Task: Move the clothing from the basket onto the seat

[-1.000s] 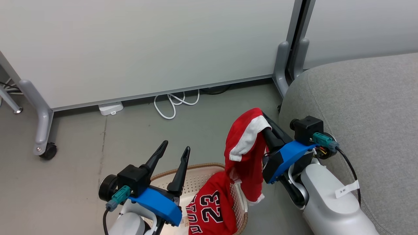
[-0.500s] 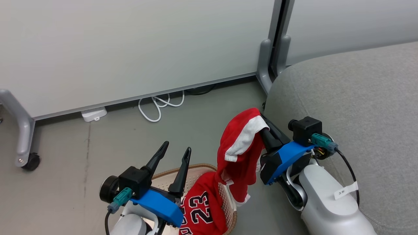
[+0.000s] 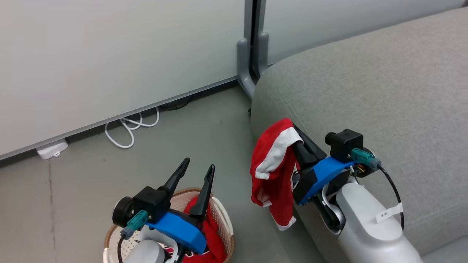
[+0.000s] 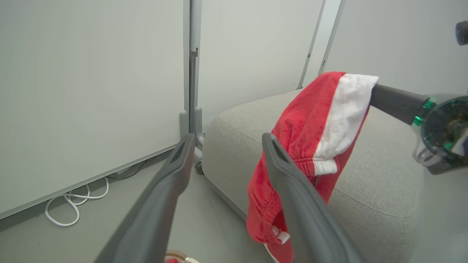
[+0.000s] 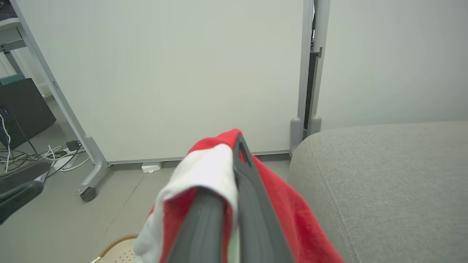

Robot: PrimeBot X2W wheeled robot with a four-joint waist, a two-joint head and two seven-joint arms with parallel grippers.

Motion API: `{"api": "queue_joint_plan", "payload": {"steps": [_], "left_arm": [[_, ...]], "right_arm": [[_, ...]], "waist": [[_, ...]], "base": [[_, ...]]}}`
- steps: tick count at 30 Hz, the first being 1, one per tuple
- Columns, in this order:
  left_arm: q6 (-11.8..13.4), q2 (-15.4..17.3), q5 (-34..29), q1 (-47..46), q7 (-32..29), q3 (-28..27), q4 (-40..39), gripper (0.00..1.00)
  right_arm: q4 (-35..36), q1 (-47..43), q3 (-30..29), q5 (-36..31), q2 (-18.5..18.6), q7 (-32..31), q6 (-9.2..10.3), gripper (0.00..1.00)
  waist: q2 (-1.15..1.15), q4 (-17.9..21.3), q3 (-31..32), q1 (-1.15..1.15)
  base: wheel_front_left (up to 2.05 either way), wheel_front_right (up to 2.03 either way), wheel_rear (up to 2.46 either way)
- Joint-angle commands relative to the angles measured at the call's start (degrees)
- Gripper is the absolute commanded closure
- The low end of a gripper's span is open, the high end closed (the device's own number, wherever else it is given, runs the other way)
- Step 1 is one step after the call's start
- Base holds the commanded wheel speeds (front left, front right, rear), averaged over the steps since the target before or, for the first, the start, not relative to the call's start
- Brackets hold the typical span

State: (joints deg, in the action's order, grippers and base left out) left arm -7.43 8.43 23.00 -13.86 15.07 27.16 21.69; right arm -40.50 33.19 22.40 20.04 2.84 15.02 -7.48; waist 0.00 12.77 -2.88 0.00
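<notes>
Right tool pinching red shorts, hanging just beside seat; left tool spread above basket.

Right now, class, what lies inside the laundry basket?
A red garment lies heaped inside the basket. The open left gripper and its blue mount cover the middle, so the garment's front and the basket's bottom cannot be seen.

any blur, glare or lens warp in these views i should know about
Head view: sharp, evenly lit, no glare on the shorts or seat. Left wrist view: left end effector soft near the lens, partition edges lean from the wide angle. Right wrist view: right end effector and shorts blurred up close, seat crisp.
</notes>
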Motion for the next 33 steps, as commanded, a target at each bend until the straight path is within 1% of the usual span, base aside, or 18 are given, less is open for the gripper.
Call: {"api": "queue_joint_plan", "payload": {"steps": [1,8,17,24,29,33], "left_arm": [[0.0,0.1,-0.1,0.7,0.2,-0.1,0.1,0.00],[0.0,-0.6,-0.4,1.0,0.2,-0.8,-0.2,0.00],[-0.1,-0.3,-0.8,1.0,0.2,-1.4,-0.2,0.00],[-0.1,-0.2,-1.0,1.5,0.2,-1.6,-0.3,0.00],[-0.1,-0.1,-1.5,1.1,0.2,-1.4,-0.6,0.00],[-0.1,0.7,-2.0,0.0,0.2,-1.6,-1.2,0.00]], "right_arm": [[0.2,-0.5,0.0,0.1,0.1,0.2,-0.03,1.00],[0.2,-1.0,-0.4,-0.2,0.1,0.2,-0.02,1.00],[1.3,-1.7,-1.2,0.1,0.1,0.2,-0.02,1.00],[1.9,-2.3,-1.6,0.2,0.1,0.2,-0.03,1.00],[2.3,-2.3,-2.3,0.4,0.1,0.2,-0.02,1.00],[2.3,0.3,-3.5,1.1,0.1,0.2,-0.02,1.00]], "waist": [[0.00,2.6,-0.2,0.00],[0.00,6.8,-0.4,0.00],[0.00,10.5,-1.2,0.00],[0.00,12.2,-1.5,0.00],[0.00,12.4,-2.3,0.00],[0.00,12.5,-4.1,0.00]], "base": [[0.00,0.00,0.00],[0.00,0.00,0.00],[0.00,0.00,0.00],[0.00,0.00,0.00],[0.00,0.00,0.00],[0.00,0.00,0.00]]}}
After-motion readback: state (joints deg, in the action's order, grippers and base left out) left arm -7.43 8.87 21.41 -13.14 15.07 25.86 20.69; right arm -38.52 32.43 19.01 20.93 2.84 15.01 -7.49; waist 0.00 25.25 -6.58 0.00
